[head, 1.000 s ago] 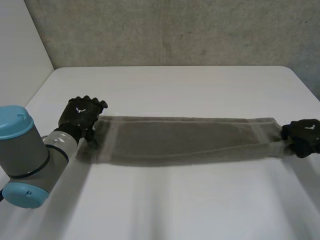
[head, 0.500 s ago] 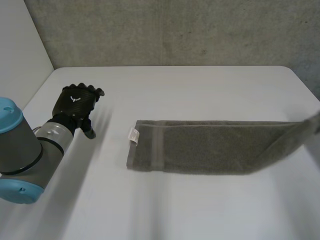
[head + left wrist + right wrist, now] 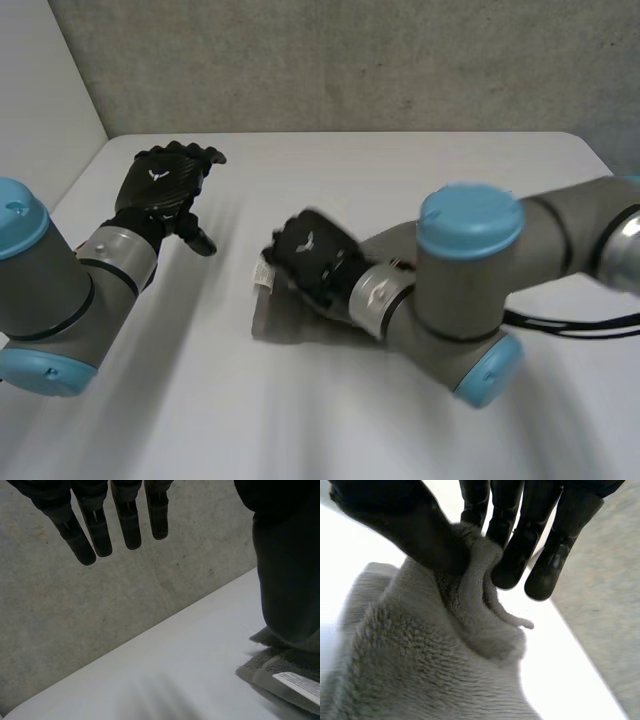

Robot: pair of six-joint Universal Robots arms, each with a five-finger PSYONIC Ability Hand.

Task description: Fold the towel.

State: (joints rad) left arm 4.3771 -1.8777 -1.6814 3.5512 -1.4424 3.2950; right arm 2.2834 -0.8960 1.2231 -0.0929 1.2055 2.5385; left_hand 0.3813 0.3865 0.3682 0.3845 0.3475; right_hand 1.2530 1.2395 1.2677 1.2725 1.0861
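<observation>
— How far along?
— Midway, seemingly. Towel (image 3: 274,322) on the table (image 3: 400,170), under the right arm (image 3: 470,270); one end pinched tight in the right hand (image 3: 308,255), brought over the end with the label (image 3: 265,272).
— Left to do?
— Probably laying that end down, letting go, smoothing.
— And the left hand (image 3: 160,192)?
— Spread wide, holding nothing, well apart from the towel.
— Versus half a second ago?
— Then stretched long toward the right; now doubled back, right arm swung across.

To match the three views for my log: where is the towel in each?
Head view: towel lies partly under the right hand.
Left wrist view: towel end lies beside the left hand.
Right wrist view: towel pinched between the right hand thumb and fingers.
Shared landmark: the towel's white label.
</observation>
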